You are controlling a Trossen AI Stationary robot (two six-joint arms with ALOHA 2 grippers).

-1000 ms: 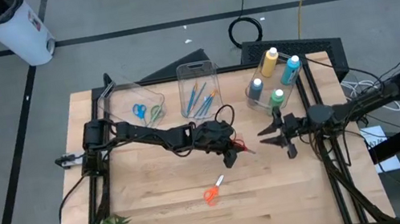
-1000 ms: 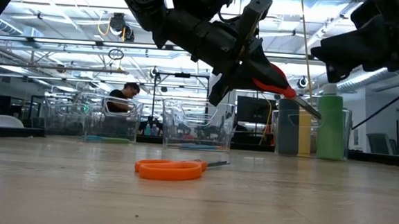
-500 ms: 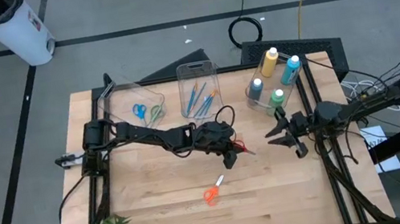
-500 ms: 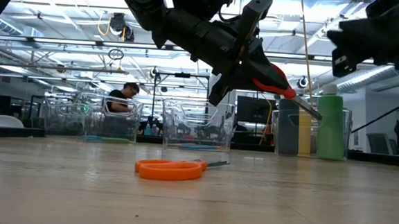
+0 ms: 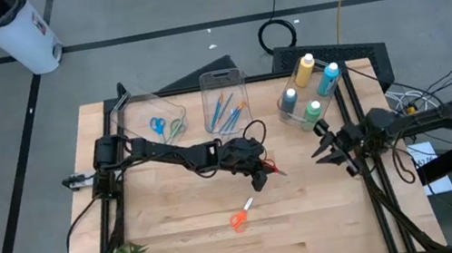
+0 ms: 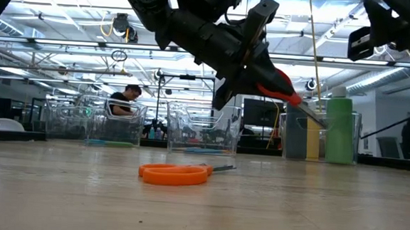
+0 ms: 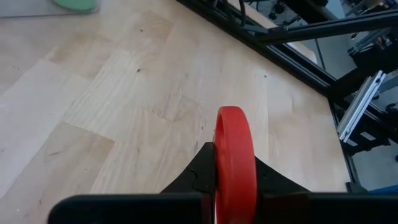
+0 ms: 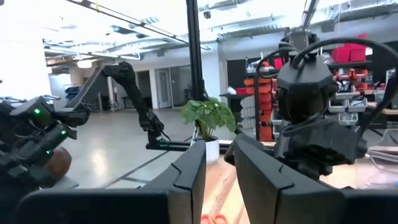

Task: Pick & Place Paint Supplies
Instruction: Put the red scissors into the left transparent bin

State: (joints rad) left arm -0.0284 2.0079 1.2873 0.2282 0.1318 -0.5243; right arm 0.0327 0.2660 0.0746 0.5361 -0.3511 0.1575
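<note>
Table [image 5: 181,244]: three bins at back | Right gripper [image 5: 327,151]: withdrawn toward right edge, empty, jaws narrowing, still parted | Left gripper [image 5: 263,171]: unmoved mid-table, clamped on red scissors [image 5: 275,168] aloft | Orange scissors [image 5: 240,218]: flat near front, untouched | Judgement: possibly a handover abandoned; view unclear

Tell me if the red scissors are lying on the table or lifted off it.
Lifted. The left hand holds the red scissors in the air, above the table.
</note>
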